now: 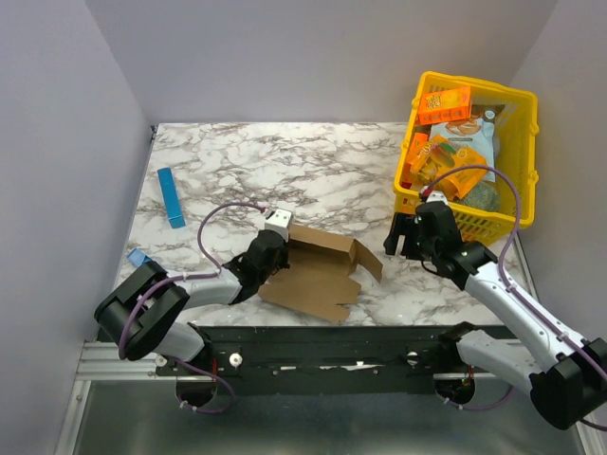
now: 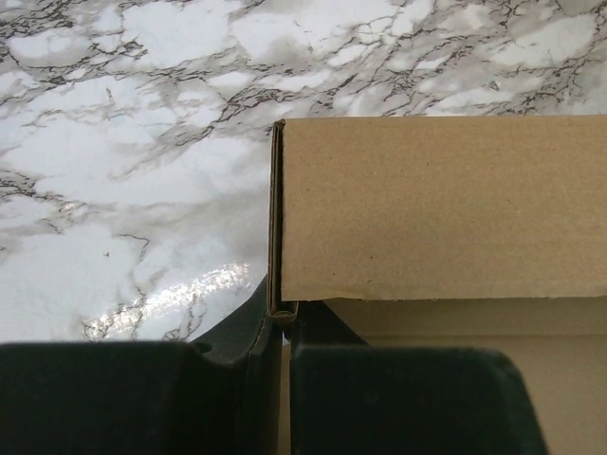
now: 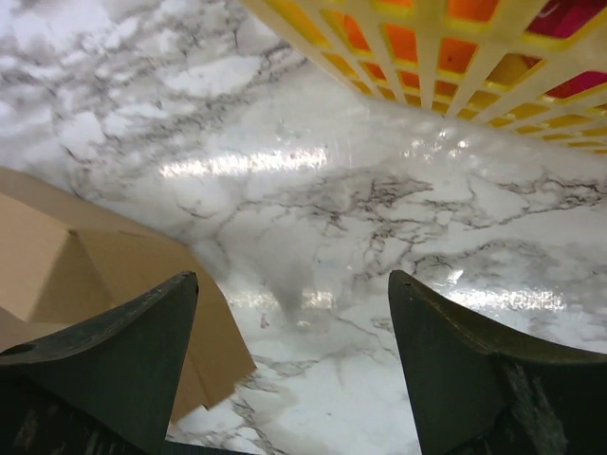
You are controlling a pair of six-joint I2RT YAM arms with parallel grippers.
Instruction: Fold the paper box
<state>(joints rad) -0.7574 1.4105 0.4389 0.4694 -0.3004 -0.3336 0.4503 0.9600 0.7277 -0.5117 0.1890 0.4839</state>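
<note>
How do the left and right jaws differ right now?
The left jaws are shut on the left wall of the plain brown cardboard paper box; the right jaws stand open and empty. The left jaws touch the box; the right jaws are over the white marble tabletop, between the box and the yellow plastic basket. Both are dark.

**Brown paper box, half-formed, pinched at one edge**

The paper box (image 1: 318, 275) was plain brown, unprinted cardboard, partly folded and lying low on the marble surface (image 1: 285, 171) with its flaps spread. The thin edge of one raised wall sat clamped between the fingers of the left gripper (image 2: 282, 327). Its opposite flap lay left of the wide-apart right gripper (image 3: 294, 313), not touching it.
</note>
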